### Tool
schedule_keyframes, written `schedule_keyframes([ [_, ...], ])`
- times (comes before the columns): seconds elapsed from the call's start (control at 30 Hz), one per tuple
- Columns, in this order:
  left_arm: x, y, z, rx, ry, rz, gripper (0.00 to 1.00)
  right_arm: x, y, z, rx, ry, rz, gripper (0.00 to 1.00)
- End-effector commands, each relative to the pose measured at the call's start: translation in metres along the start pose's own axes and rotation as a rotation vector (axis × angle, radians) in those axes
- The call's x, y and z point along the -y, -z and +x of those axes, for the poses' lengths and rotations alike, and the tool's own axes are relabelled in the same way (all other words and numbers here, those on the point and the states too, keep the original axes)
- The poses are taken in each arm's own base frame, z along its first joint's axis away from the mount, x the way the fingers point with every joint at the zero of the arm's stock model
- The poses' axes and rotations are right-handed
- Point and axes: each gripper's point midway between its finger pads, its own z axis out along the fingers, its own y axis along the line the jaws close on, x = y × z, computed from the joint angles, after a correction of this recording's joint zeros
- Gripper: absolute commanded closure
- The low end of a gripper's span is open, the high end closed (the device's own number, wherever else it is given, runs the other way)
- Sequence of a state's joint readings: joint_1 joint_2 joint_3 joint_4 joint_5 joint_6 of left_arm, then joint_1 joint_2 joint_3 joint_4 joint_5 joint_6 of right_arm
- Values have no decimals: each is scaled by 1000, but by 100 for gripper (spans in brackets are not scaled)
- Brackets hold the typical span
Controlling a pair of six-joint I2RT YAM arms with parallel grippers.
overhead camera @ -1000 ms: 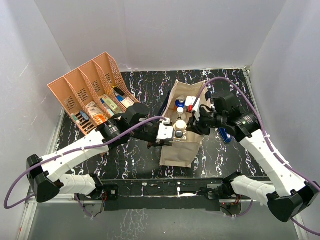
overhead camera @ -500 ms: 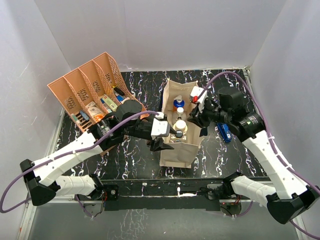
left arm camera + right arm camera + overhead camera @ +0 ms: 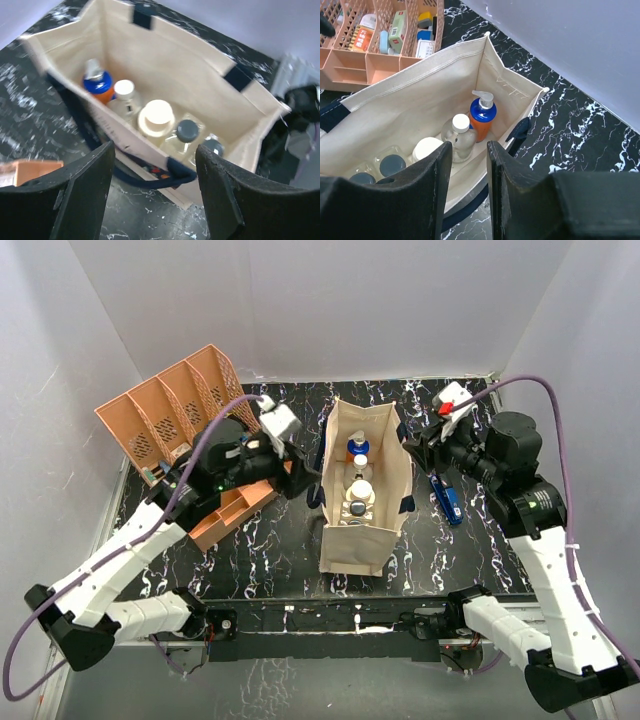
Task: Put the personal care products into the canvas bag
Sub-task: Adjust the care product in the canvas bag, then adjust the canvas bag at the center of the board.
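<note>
Table (image 3: 250, 540) with a black marbled top carries all the things, and white walls close it on three sides. Orange tray (image 3: 160, 420) stands at the far left, its perforated compartments holding small colourful packets, and the left arm reaches across its near end. The canvas bag (image 3: 352, 540) stands upright in the middle of the table with its mouth wide open, and its dark navy handles (image 3: 150, 172) hang down outside the walls. The left gripper (image 3: 154, 165) is beside the left wall of the bag, above the rim and not touching it; its two fingers stand far apart and nothing is between them. The right gripper (image 3: 468, 150) is high at the far right side of the bag, apart from it; only a narrow gap separates its fingers, and this gap is empty too. The personal care products are all inside the bag, upright in one row along the bottom: a blue and orange pump bottle (image 3: 482, 117) at the far end, then a clear bottle with white cap (image 3: 460, 132), a cream cylinder (image 3: 427, 148) and two clear bottles with dark caps (image 3: 392, 164) at the near end. A slim blue object (image 3: 448, 502) lies flat on the table, to the right of the bag.
</note>
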State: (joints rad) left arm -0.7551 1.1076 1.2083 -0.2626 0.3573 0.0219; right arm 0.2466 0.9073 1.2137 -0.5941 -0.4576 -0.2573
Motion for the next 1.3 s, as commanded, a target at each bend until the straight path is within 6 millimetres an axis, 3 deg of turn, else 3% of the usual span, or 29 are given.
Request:
schedule_keyframes([
  [0.0, -35, 23, 1, 35, 242, -206, 37, 15, 7, -16, 19, -23, 87, 62],
  [0.13, -44, 20, 3, 7, 282, -251, 38, 25, 8, -18, -53, -58, 130, 52],
  [0.27, -63, 4, 41, -255, 419, -369, 41, 33, 17, -24, -58, -32, 178, 48],
  [0.3, -64, 1, 43, -290, 443, -375, 41, 35, 19, -25, -57, -17, 188, 48],
  [0.47, -65, -10, 27, -246, 497, -372, 40, 39, 24, -24, -58, 0, 215, 48],
  [0.67, -66, -33, 29, -270, 576, -346, 39, 29, 24, -5, -64, -53, 172, 48],
  [1.0, -76, -40, 17, -233, 576, -383, 39, 24, 31, 5, -59, -62, 168, 48],
  [1.27, -71, -58, 39, -296, 652, -347, 43, 20, 32, 12, -73, -78, 160, 47],
])
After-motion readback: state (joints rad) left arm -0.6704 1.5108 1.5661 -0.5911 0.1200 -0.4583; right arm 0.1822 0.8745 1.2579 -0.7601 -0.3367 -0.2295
